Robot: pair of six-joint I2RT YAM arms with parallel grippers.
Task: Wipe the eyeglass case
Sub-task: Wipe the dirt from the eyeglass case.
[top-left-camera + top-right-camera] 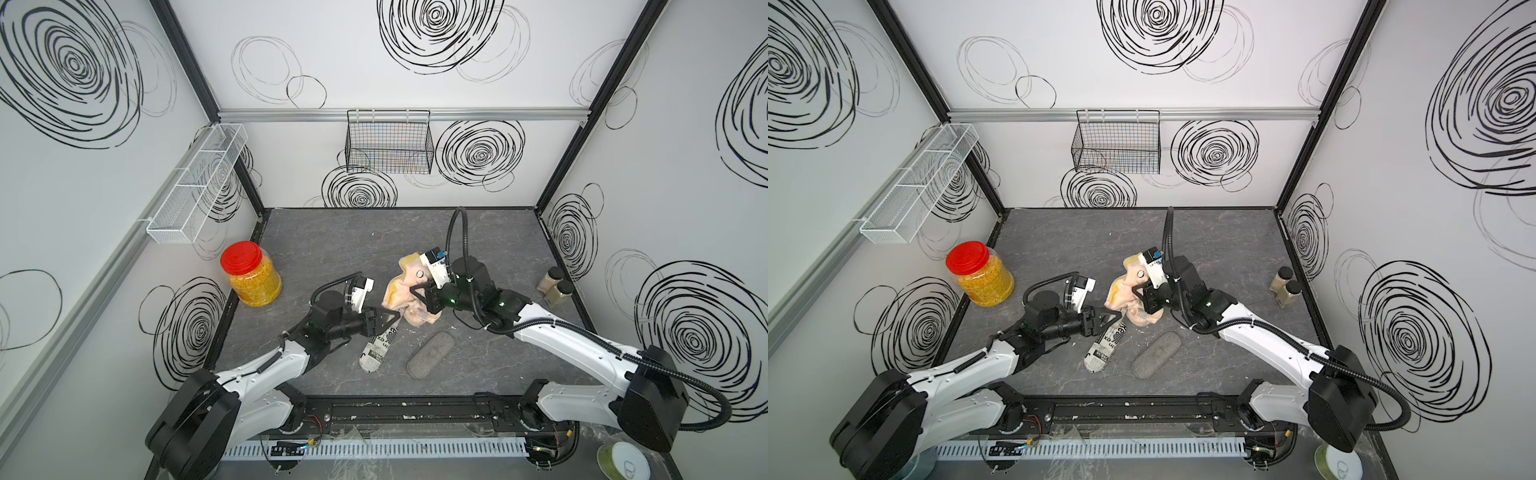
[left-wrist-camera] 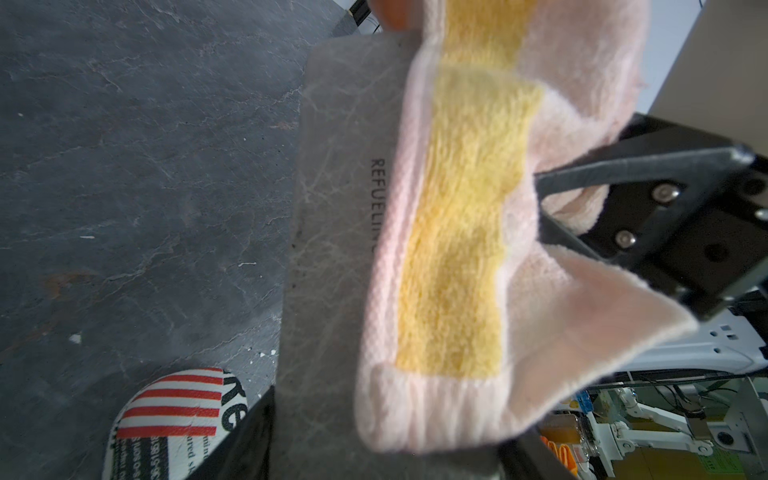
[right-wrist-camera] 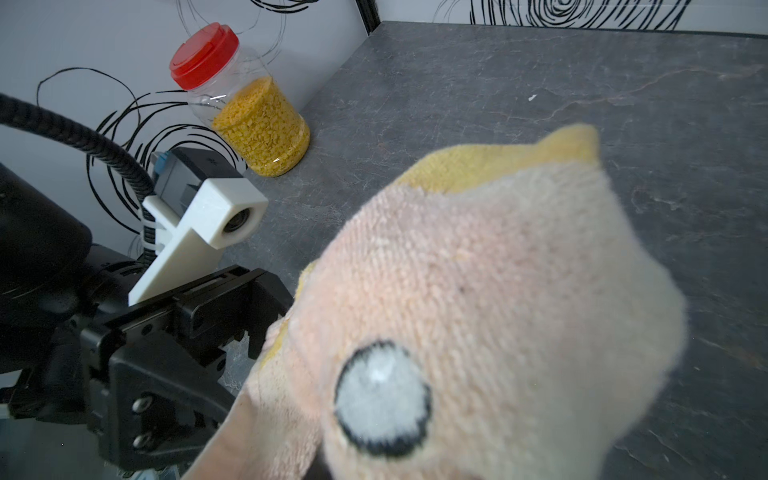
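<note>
My left gripper [image 1: 392, 319] is clamped on the end of the case [image 2: 332, 208], holding it off the bench [image 1: 332, 249] near the middle, between my two arms. The case is flat, pale grey with a faint marbled grain, and carries small black capitals reading "REFUELIN", the rest hidden by the cloth [image 2: 457, 208]. My right gripper [image 2: 540, 203] is pinched tight on that pink cloth with its yellow band, draped over one long edge of the case. Below lies a newsprint case [image 2: 174, 424] with red and white stripes and a large "Ke". A felt case [image 1: 430, 355] lies beside it.
</note>
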